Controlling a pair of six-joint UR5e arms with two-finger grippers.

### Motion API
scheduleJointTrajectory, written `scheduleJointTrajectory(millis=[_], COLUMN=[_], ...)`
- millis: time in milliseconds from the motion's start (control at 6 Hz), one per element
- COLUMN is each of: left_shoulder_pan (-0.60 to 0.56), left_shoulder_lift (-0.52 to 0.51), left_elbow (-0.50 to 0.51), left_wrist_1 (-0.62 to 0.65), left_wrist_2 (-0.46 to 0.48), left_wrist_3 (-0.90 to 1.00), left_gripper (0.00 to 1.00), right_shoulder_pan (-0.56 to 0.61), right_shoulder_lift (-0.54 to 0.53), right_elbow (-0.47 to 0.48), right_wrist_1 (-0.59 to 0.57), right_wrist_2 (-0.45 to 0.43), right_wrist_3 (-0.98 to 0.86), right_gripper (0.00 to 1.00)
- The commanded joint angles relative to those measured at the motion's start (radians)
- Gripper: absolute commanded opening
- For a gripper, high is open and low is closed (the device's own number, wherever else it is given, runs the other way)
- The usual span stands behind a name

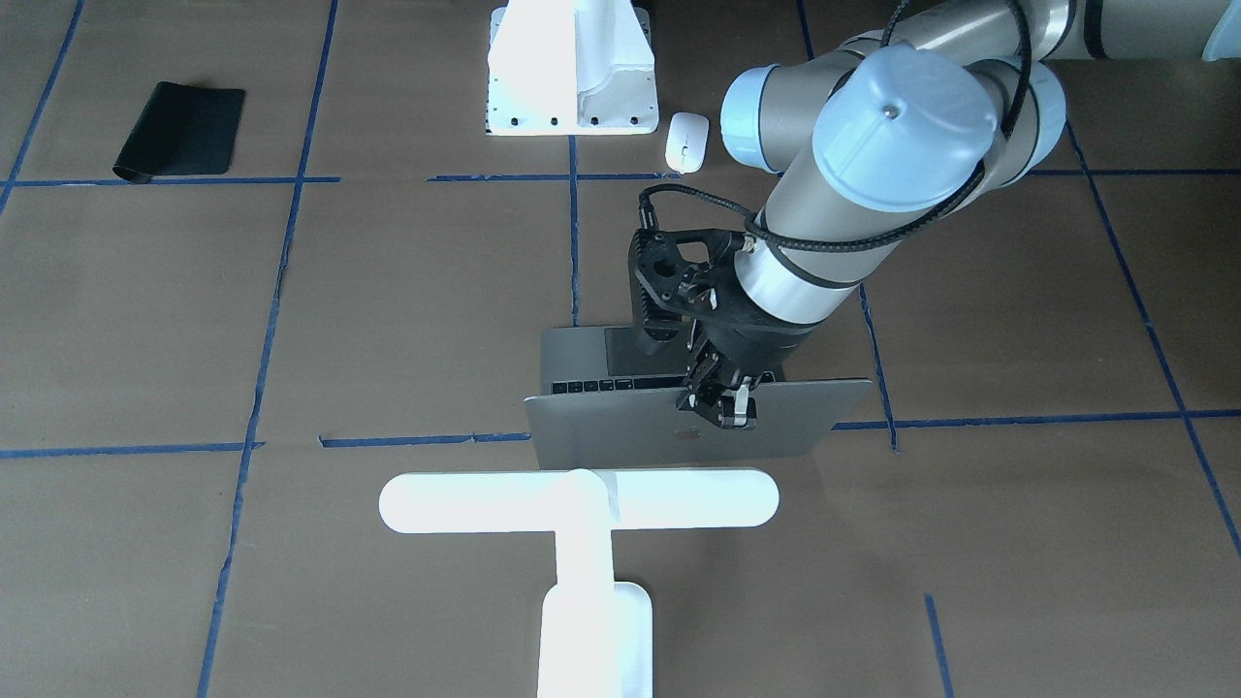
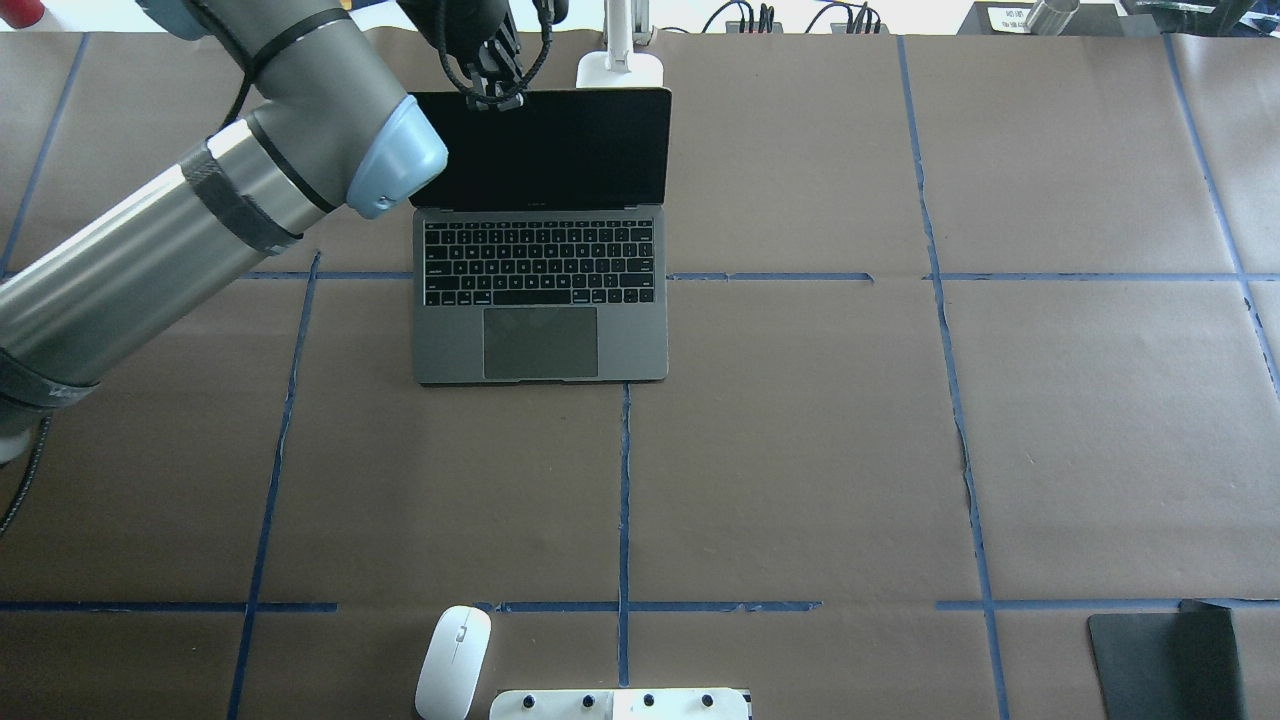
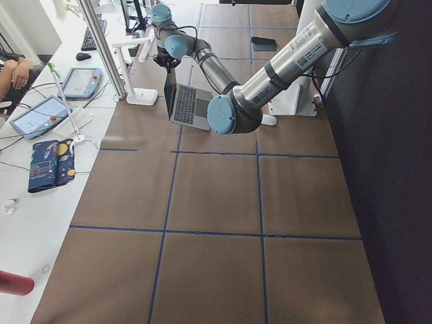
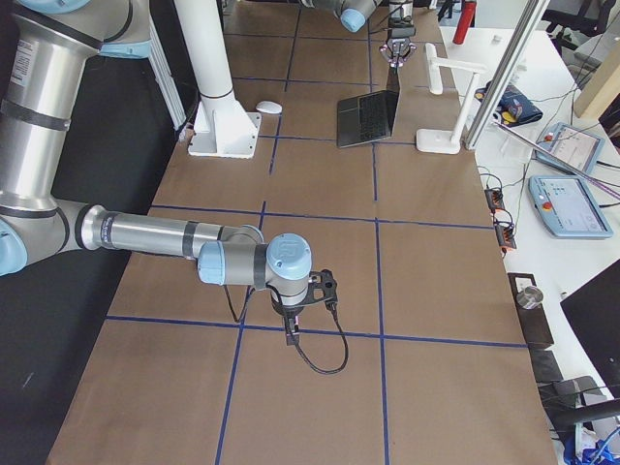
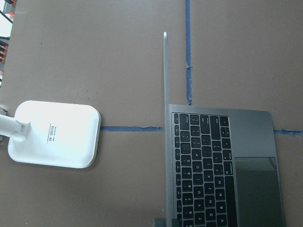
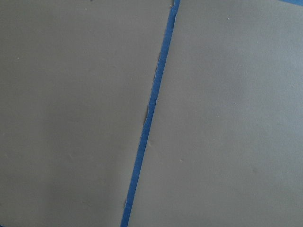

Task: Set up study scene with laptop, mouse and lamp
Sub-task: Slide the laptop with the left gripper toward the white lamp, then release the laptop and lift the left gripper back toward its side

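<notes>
Mouse (image 2: 452, 660) sits at the near edge, just left of the white stand (image 2: 620, 705). Left gripper (image 2: 495, 97) is pinching the top edge of the laptop (image 2: 540, 330) lid. The laptop's open, left of centre, with the lamp (image 1: 582, 504) just beyond it. Black mat (image 2: 1165, 660) is near right. Right gripper (image 4: 290, 334) is way off right, and I can't tell if it's spread or closed.

Open grey laptop (image 2: 540, 345), upright white lamp (image 1: 582, 499) just behind its lid, white mouse (image 2: 453, 660) well apart
</notes>
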Motion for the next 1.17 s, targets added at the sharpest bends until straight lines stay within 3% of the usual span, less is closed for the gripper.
scheduleJointTrajectory(millis=[0, 500, 833, 1000], left_shoulder_pan=[0.042, 0.048, 0.042, 0.040], left_shoulder_lift=[-0.049, -0.044, -0.034, 0.068], left_elbow=[0.064, 0.065, 0.039, -0.087], left_wrist_1=[-0.033, -0.033, -0.028, -0.022], left_wrist_2=[0.099, 0.101, 0.099, 0.099], left_wrist_3=[-0.009, -0.026, -0.028, -0.031], left_gripper=[0.17, 0.48, 0.58, 0.58], right_shoulder_pan=[0.000, 0.000, 0.000, -0.002], right_shoulder_lift=[0.000, 0.003, 0.005, 0.005], right_elbow=[-0.011, -0.014, -0.016, -0.016], right_wrist_1=[0.000, 0.000, 0.000, 0.000], right_wrist_2=[0.000, 0.000, 0.000, 0.000], right_wrist_3=[0.000, 0.000, 0.000, 0.000], right_gripper=[1.00, 1.00, 1.00, 1.00])
